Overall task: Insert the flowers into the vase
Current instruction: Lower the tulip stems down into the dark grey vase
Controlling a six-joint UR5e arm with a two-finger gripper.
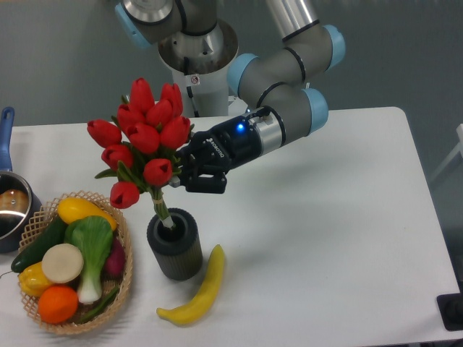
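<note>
The flowers [141, 141] are a tight bunch of red tulip buds on green stems, leaning up and to the left, wider than the pot below them. Their stem ends reach down into the round mouth of the vase [175, 244], a short dark ribbed cylinder standing upright on the white bench [325, 238]. The gripper [189, 173] comes in from the right with its jaws pinching the stems just under the buds, though the leaves hide the contact itself. How deep the stems go cannot be seen. A banana [197, 293] lies just right of the vase. To the left a wicker basket [123, 242] holds vegetables and fruit, and a blue-handled pot [11, 206] is cut off by the edge.
</note>
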